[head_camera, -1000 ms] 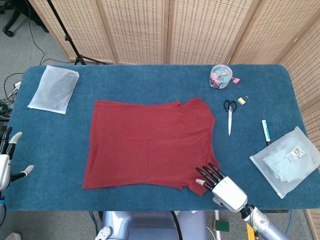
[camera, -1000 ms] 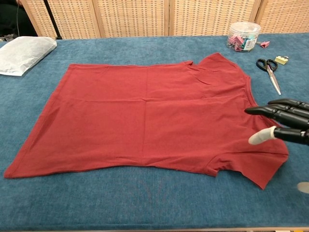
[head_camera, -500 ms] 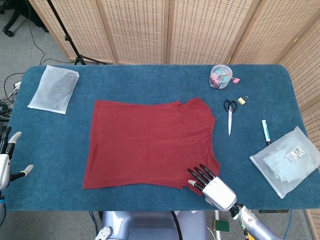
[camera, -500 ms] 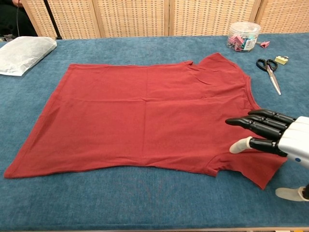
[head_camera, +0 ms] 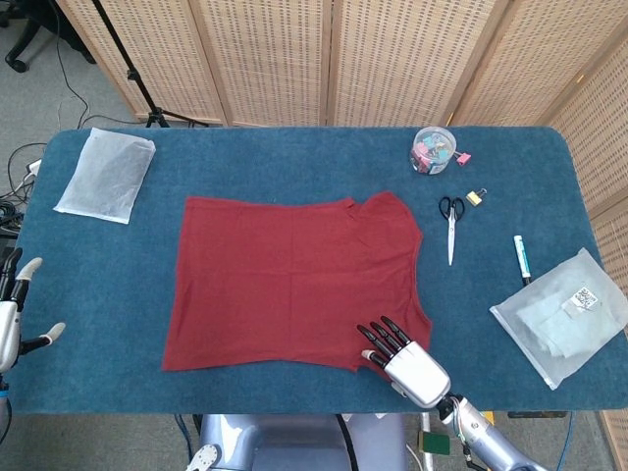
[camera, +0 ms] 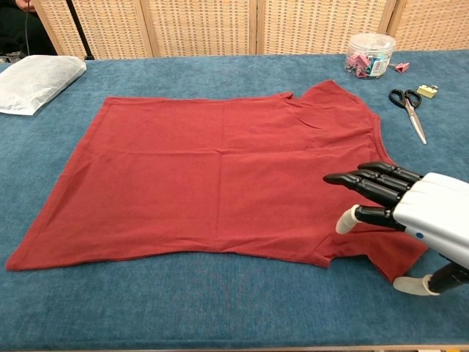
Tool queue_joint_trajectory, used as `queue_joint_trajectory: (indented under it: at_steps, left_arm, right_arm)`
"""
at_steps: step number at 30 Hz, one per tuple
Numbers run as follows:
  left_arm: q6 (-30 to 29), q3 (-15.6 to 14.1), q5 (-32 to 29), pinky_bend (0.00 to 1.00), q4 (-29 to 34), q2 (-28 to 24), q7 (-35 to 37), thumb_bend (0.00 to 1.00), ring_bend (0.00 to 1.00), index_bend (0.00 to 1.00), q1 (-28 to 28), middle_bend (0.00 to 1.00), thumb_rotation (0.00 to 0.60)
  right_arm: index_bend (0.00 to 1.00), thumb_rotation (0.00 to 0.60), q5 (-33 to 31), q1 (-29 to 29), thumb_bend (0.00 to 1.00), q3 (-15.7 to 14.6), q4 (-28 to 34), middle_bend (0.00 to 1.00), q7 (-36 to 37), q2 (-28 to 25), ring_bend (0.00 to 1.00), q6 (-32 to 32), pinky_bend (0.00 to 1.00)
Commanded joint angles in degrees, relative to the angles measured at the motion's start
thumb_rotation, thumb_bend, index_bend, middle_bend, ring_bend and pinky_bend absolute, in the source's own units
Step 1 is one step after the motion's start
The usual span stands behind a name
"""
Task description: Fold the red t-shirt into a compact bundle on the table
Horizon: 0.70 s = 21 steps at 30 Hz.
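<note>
A red t-shirt (head_camera: 294, 280) lies flat and spread out on the blue table (head_camera: 108, 294), its neck toward the right; the chest view shows the t-shirt (camera: 220, 169) too. My right hand (head_camera: 400, 358) hovers over the near right sleeve with its fingers stretched out and apart, holding nothing; in the chest view this right hand (camera: 407, 213) covers part of that sleeve. Whether it touches the cloth I cannot tell. My left hand (head_camera: 14, 314) stays at the table's left edge, fingers apart, away from the shirt.
A white plastic bag (head_camera: 106, 175) lies at the far left. A clear tub of clips (head_camera: 433, 149), scissors (head_camera: 450, 224), a small yellow binder clip, a marker (head_camera: 522, 258) and a bagged item (head_camera: 561, 314) sit to the right of the shirt.
My right hand has slid left, over the shirt's near sleeve. The shirt and my left hand have not moved.
</note>
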<state>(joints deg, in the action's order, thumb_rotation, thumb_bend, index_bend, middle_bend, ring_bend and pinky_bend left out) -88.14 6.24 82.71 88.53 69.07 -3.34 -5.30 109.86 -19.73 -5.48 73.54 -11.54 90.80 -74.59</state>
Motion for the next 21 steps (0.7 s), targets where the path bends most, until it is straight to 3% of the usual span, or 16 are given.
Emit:
queue_joint_trajectory:
  at_steps: [1, 11, 21]
  left_arm:
    - [0.00, 0.03, -0.05, 0.00, 0.01, 0.03, -0.01, 0.00, 0.00, 0.00, -0.01, 0.00, 0.600]
    - [0.26, 0.05, -0.28, 0.00, -0.07, 0.15, -0.20, 0.00, 0.00, 0.00, -0.13, 0.00, 0.600]
    - [0.41, -0.21, -0.12, 0.00, -0.07, 0.49, -0.94, 0.00, 0.00, 0.00, -0.23, 0.00, 0.600]
  right_arm:
    - [0.35, 0.600, -0.43, -0.20, 0.09, 0.30, -0.45, 0.00, -0.46, 0.63, 0.00, -0.11, 0.00]
    - [0.37, 0.600, -1.90, -0.66, 0.33, 1.47, -2.37, 0.00, -0.55, 1.96, 0.00, -1.46, 0.00]
    - [0.51, 0.600, -2.34, -1.47, 0.53, 0.47, -3.95, 0.00, 0.67, 1.16, 0.00, -1.27, 0.00]
